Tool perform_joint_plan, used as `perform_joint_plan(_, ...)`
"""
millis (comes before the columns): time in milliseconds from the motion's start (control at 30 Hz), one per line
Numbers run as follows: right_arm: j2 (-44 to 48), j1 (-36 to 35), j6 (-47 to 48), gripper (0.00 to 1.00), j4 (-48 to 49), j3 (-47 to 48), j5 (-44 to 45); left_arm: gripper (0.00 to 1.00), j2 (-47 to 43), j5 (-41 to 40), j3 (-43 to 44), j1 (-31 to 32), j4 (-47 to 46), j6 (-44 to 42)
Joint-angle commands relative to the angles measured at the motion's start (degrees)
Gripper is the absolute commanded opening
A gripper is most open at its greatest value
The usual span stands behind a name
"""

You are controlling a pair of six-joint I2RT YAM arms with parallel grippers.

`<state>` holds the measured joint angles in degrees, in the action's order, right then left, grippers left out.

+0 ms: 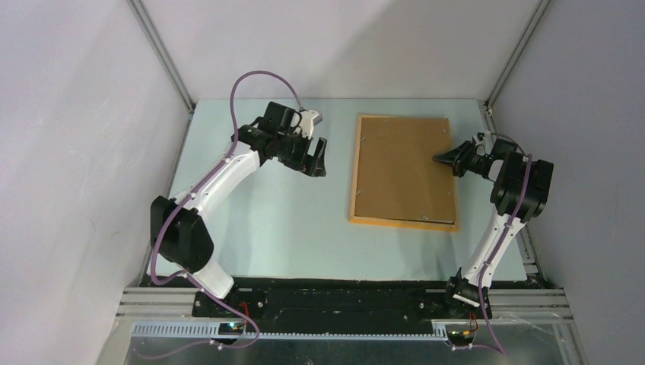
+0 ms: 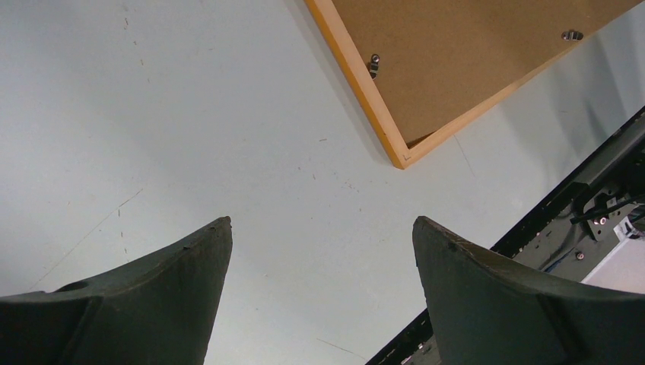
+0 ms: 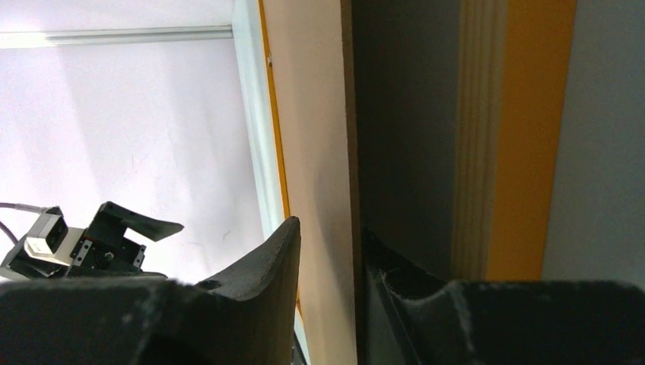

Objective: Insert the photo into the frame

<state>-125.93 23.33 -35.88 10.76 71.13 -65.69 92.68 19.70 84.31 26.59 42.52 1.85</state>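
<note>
Left arm [image 1: 220,179]: rises from its base at the near edge, leans forward, then bends inward at the wrist. Left gripper [image 2: 321,222]: hangs above bare table [image 1: 258,228] with fingers spread wide and nothing between them. Ahead of its fingertips and off to its right, well apart from them: near-left corner of the frame [image 2: 363,91]. Frame lying flat, back side up, with brown backing board [image 1: 399,167] set inside the orange rim. Small metal tab [image 2: 373,61] on the board just inside the rim, a second tab [image 2: 572,35] further along. Dark slit showing between board and rim at that corner. Right arm [image 1: 506,220]: climbs from its base at the near right, elbow carried high and outboard, forearm folded back inward so the wrist points across at the frame's right side. Right gripper [image 3: 331,226]: reaches over the right rim, fingers drawn nearly together but opening at the right edge of the backing board. Just beside the far-side finger in the wrist view: pale wood inner wall of the rim, then its orange face, with a shadowed gap between board edge and wall. Cannot tell how far that edge stands off the frame.
</note>
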Motion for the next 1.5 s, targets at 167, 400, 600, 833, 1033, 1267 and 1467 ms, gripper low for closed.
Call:
perform_joint_plan(167,0.1,-1.96,6.41,0.38,-7.84,5.13,1.82,0.93,-2.64,0.04,-0.11,-0.28,-1.29,-1.23)
perform_joint_plan(400,0.06,-2.42,8.58,0.41,-12.25,7.39,3.22,0.93,-2.47,0.07,-0.2,-0.31,-1.27,-1.32)
perform_joint_plan(600,0.03,-3.66,10.05,0.43,-14.64,8.87,4.87,0.93,-1.88,0.04,-0.2,-0.31,-1.3,-1.36)
perform_joint_plan(833,-0.39,-4.77,11.87,0.44,-17.53,10.15,5.91,0.93,-0.62,0.37,0.01,-0.29,-1.28,-1.04)
perform_joint_plan(1033,-0.16,-4.79,12.67,0.36,-19.42,10.25,5.91,0.93,0.99,0.68,0.84,-0.28,-1.27,-0.28)
perform_joint_plan(1267,-1.55,-5.53,15.9,0.33,-26.17,14.14,6.83,0.92,5.62,0.36,3.07,-0.32,-1.23,0.49)
perform_joint_plan(1467,-1.94,-6.37,17.49,0.36,-28.61,15.81,7.85,0.92,12.66,0.96,7.5,-0.22,-1.26,1.4)
